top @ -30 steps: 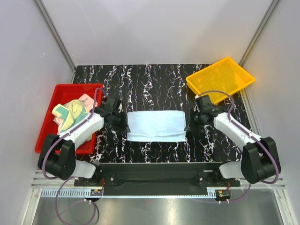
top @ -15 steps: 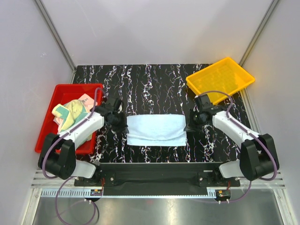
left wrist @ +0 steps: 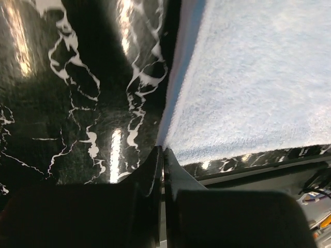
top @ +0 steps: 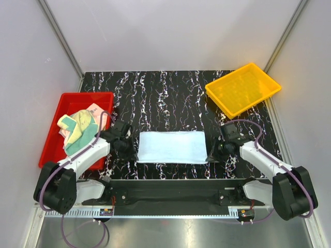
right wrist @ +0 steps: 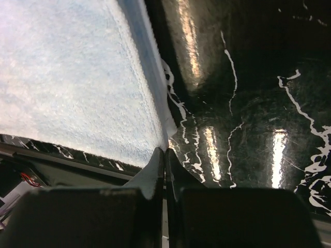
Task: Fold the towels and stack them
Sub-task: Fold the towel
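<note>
Red tray [top: 77, 98]: crumpled towels [top: 77, 126] heaped inside, not yet folded.
Yellow tray [top: 243, 89]: no stack begun.
Blue towel [top: 170, 146]: on the table [top: 170, 88], doubled over once.
Left gripper [left wrist: 163, 155]: jaws closed, apparently pinching its near-left corner.
Right gripper [right wrist: 165, 155]: jaws closed, apparently pinching its near-right corner.

One blue towel [top: 171, 146], about three heaped towels [top: 78, 126], one red tray [top: 72, 99], one yellow tray [top: 243, 89].

place: robot lab cell | evidence: plain white walls [top: 170, 31], aluminium frame [top: 61, 39] (booth-like), marbled table [top: 170, 98]
</note>
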